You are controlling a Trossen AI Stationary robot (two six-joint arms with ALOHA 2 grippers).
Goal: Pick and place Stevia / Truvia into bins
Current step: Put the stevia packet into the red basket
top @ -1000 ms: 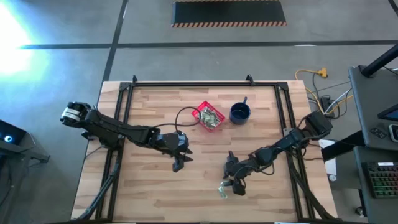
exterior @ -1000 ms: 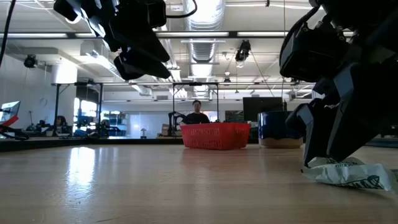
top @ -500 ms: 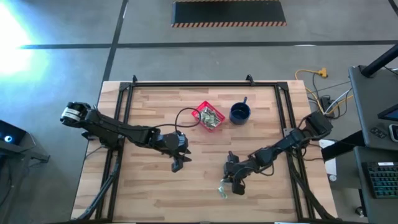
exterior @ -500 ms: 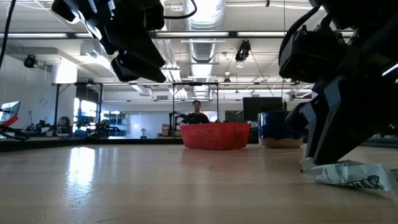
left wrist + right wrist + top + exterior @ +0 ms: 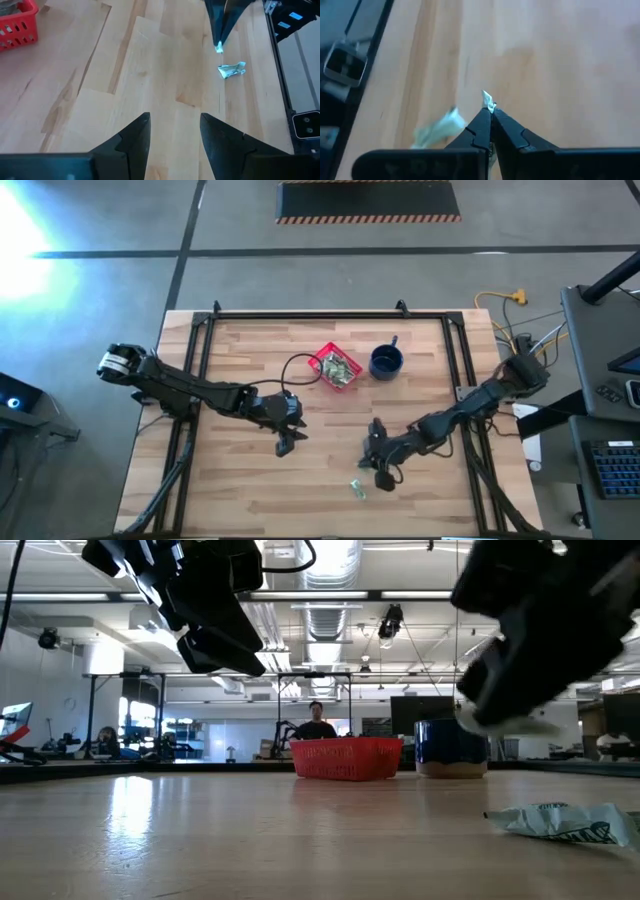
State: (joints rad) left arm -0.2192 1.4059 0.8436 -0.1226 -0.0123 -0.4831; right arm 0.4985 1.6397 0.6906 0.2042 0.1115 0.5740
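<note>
So the right gripper point(image 5: 383, 477) is up off the tabletop point(image 5: 250, 490) now, jaws pressed together, and in its own wrist view there's just a tiny white scrap point(image 5: 487, 99) poking out of the tips. Looks like it's pinching a sachet by the very corner, or maybe only a torn bit of one, honestly hard to say. One crumpled sachet point(image 5: 357, 488) lies on the wood just beside and below the gripper, near the front edge, and the low view shows it lying flat with the gripper hanging clear above it. The red basket point(image 5: 336, 367) sits well apart toward the back middle of the tabletop, already with a bunch of green and white packets in it, and the blue mug point(image 5: 385, 361) is right next to it. The left gripper point(image 5: 287, 442) just hovers mid-table with its jaws spread and nothing between them. What worries me is that grip: with so little paper in the jaws, I'd guess it could slip out on the swing over to the basket and land on the wood, or flutter into the mug since that's so close. Also, if what it holds is only a scrap, the real packet is the one lying down there.
</note>
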